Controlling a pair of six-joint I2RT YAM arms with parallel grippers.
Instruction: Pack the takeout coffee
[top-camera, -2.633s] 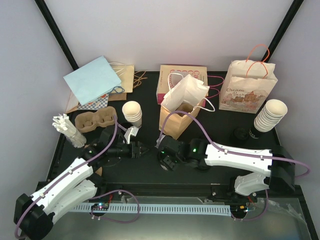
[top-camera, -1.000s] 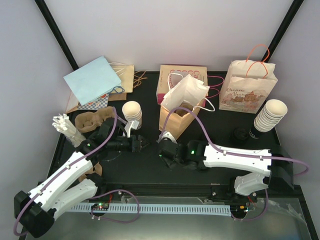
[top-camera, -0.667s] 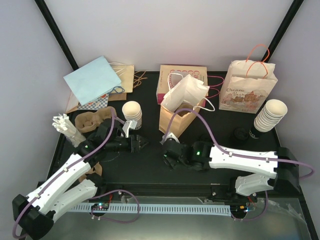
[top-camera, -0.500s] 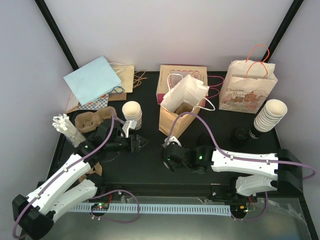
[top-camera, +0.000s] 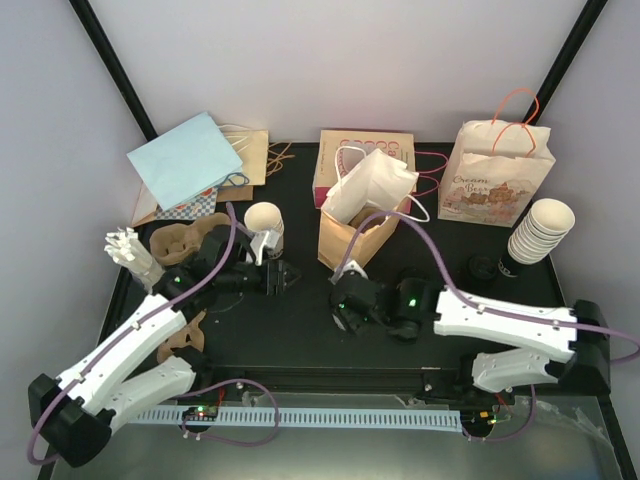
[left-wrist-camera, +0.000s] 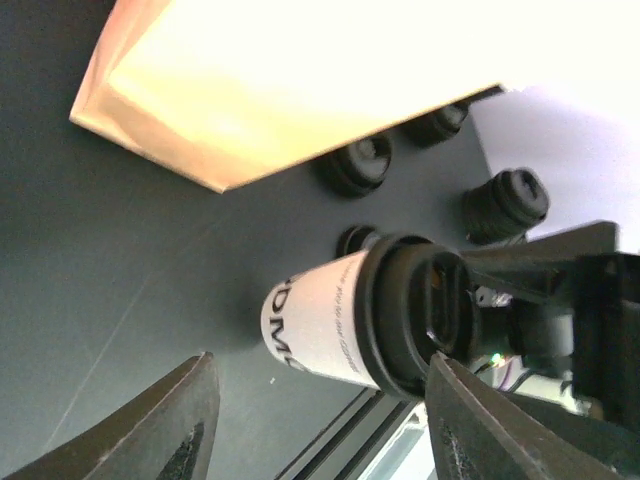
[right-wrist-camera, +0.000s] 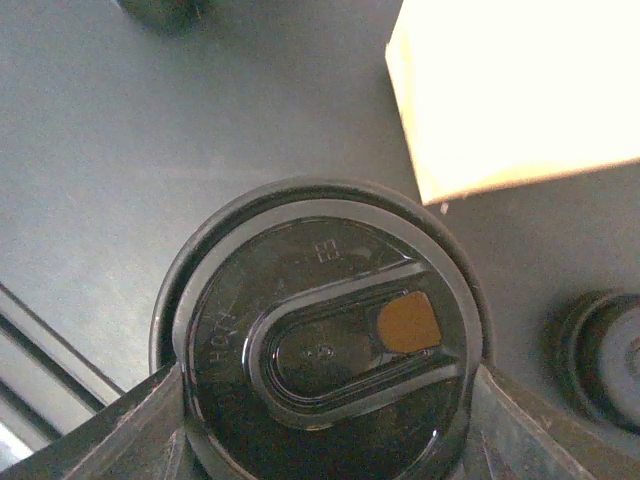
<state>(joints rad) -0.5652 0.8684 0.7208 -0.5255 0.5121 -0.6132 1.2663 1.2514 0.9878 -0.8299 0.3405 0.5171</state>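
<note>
Since a moment ago your left gripper (top-camera: 283, 275) has edged toward the brown paper bag (top-camera: 352, 240), jaws apart and empty. Your right gripper (top-camera: 349, 303) is clamped on the lidded coffee cup (left-wrist-camera: 325, 330) just in front of that bag, probably lining it up for loading.
</note>
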